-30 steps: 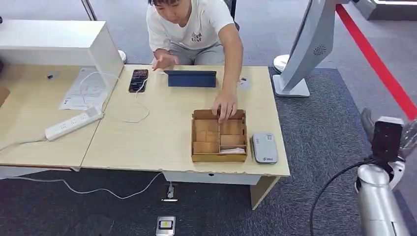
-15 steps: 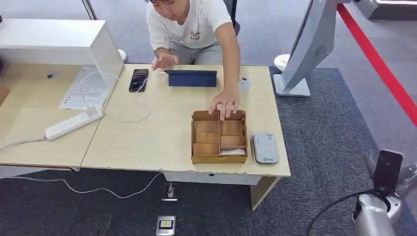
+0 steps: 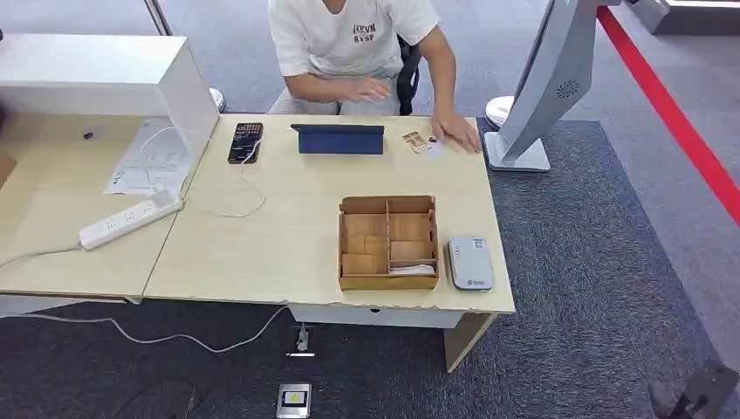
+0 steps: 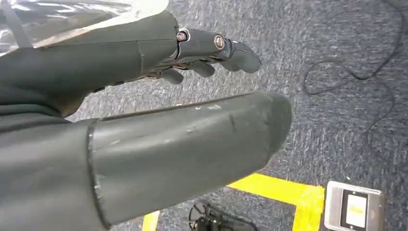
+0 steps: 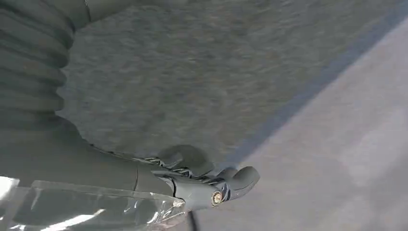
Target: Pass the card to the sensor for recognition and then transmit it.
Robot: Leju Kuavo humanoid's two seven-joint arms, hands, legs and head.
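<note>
While the right hand (image 3: 698,397) hangs low beside the robot, showing as a dark shape at the bottom right corner of the head view and well apart from the table (image 3: 288,236), its own wrist view has it over grey carpet with the fingers (image 5: 231,180) loosely extended and nothing between them and the thumb. The left hand (image 4: 159,110) likewise hangs over the carpet, thumb and fingers (image 4: 216,48) spread apart and holding nothing, with a silver floor socket (image 4: 353,211) and a strip of yellow tape (image 4: 284,192) on the floor beyond its fingertips. Far forward and to the left of the right hand, at the table's far edge, a small tan card (image 3: 415,140) lies flat, just beside the person's hand (image 3: 458,135), which rests on the tabletop next to a second, paler card that is too small to read. Nearer the right hand, on the near right part of the table, stands a wooden divided box (image 3: 388,242), and just beside it on the side toward that hand lies the grey card sensor (image 3: 470,263). Beyond the box are a dark blue tablet (image 3: 339,138) and a phone (image 3: 246,141), and farther left a white power strip (image 3: 131,218). The person in a white shirt (image 3: 349,39) sits behind the table.
</note>
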